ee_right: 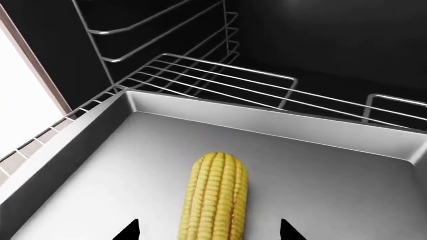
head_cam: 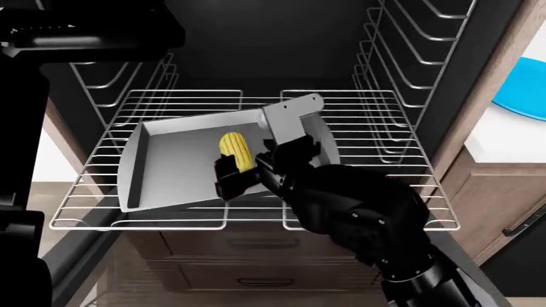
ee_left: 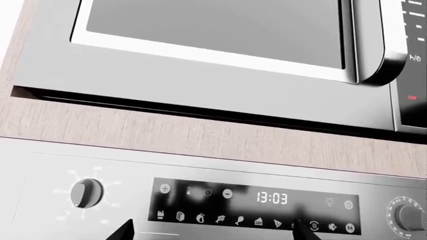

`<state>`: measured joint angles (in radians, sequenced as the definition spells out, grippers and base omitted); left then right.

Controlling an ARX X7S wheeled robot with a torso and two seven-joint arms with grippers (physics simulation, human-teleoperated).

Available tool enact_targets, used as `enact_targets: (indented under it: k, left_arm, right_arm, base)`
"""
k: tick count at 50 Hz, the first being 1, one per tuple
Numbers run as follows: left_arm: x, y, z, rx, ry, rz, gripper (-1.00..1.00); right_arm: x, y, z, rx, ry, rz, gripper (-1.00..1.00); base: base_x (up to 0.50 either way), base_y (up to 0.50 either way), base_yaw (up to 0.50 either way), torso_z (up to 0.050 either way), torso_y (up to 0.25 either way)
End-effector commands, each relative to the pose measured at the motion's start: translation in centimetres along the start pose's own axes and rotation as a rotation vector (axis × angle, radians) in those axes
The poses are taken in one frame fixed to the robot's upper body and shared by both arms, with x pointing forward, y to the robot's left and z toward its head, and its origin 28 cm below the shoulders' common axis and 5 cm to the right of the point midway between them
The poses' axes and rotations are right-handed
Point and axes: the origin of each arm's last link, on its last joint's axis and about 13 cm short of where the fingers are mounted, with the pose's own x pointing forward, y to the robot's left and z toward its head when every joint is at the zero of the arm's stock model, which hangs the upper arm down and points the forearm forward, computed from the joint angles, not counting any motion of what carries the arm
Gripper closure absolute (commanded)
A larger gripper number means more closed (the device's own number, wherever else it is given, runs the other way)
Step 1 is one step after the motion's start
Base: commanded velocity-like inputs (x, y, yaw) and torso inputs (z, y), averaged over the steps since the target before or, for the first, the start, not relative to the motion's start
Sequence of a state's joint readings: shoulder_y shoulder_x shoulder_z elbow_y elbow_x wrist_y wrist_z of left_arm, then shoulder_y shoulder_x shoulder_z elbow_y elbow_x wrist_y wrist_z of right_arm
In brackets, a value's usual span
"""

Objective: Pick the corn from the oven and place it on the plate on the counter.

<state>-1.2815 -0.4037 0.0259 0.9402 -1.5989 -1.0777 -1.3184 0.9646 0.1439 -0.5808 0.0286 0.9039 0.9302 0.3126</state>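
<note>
While spread wide, the right gripper straddles the corn on the grey tray, contact unclear; left gripper's state indeterminable.

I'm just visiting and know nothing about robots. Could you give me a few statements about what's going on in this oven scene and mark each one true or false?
1. The corn lies on the grey metal tray. True.
2. The right gripper is clamped shut on the corn. False: its fingertips are spread, one on each side of the cob.
3. The tray sits on a wire rack. True.
4. The blue plate is inside the oven. False: it rests on the white counter beside it.
5. The oven panel clock reads 09:45. False: it reads 13:03.
</note>
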Motion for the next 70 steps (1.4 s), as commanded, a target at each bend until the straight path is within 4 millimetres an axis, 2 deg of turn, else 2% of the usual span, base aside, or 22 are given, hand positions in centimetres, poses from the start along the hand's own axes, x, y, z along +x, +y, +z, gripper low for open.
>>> enact_targets:
  k: [1,35,52,70]
  left_arm:
    - [0.0,0.0,0.0,-0.002,0.000,-0.003,-1.00]
    - [-0.3,-0.1,-0.3,-0.012,0.009,-0.005,-1.00]
    - [-0.3,-0.2,-0.1,-0.016,0.006,-0.010,-1.00]
    - [-0.3,-0.2,-0.3,-0.018,0.012,-0.010,-1.00]
  right_arm:
    - [0.2,0.0,-0.6,0.004,0.012,0.005,-1.00]
    - [0.6,-0.2,-2.1,-0.004,0.057,-0.006,-1.00]
    - [0.6,-0.1,-2.1,-0.023,0.065,0.001,-1.00]
    - [1.2,-0.5,-2.9,-0.012,0.080,-0.013,-1.00]
  base:
    - [0.00,0.00,0.00,0.000,0.000]
    - [0.00,0.00,0.00,0.000,0.000]
    - [0.00,0.00,0.00,0.000,0.000]
    - [0.00,0.00,0.00,0.000,0.000]
